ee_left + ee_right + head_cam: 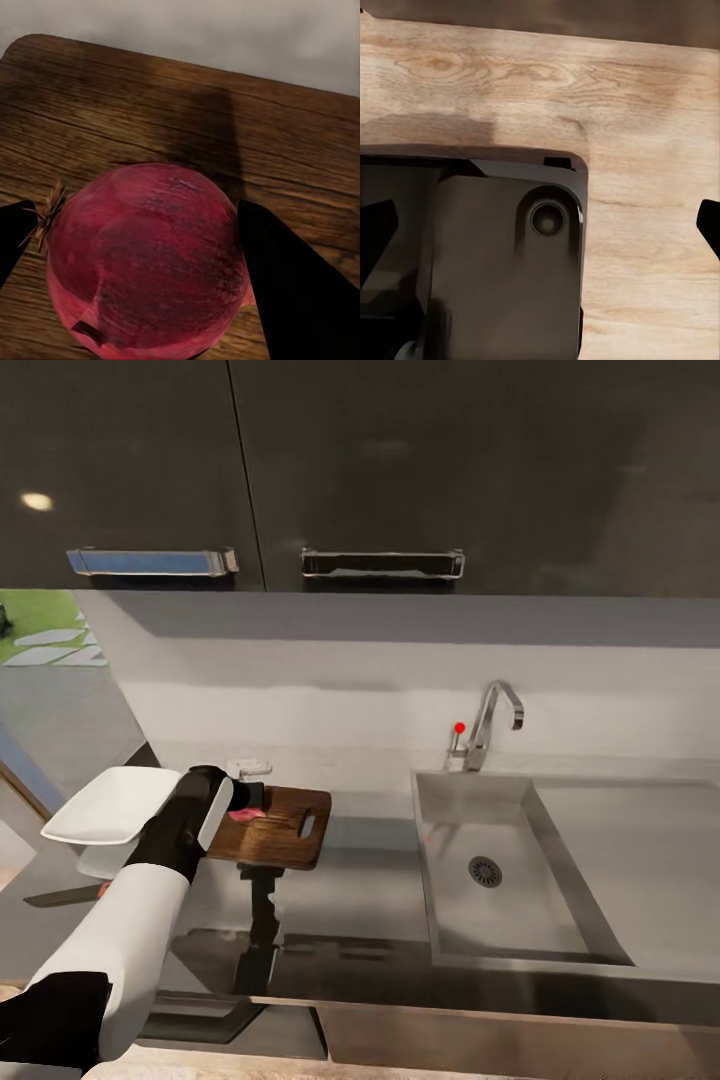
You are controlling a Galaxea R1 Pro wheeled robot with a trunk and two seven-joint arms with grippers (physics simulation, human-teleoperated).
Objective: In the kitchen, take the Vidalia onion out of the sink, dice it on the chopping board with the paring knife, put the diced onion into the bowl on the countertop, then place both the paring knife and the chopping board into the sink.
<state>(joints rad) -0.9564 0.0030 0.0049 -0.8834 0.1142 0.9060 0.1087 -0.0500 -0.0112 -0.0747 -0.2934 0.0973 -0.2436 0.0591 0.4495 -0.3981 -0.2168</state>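
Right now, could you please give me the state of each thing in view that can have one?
onion: whole, uncut, out of the sink, held between the left gripper's fingers over the chopping board.
left gripper: shut on the onion.
chopping board: flat on the countertop, handle hole toward the sink.
sink: nothing in the basin, no water running from the tap.
bowl: nothing in it.
wall cabinets: doors closed.

No text, label, brand, number or sign can be read anywhere in these pictures. The dark wall cabinets (400, 460), the chopping board (280, 828), the bowl (105, 805) and the sink (500, 860) all have plain, unmarked surfaces. The onion (146, 259) and the wood floor (645, 150) carry no writing either.
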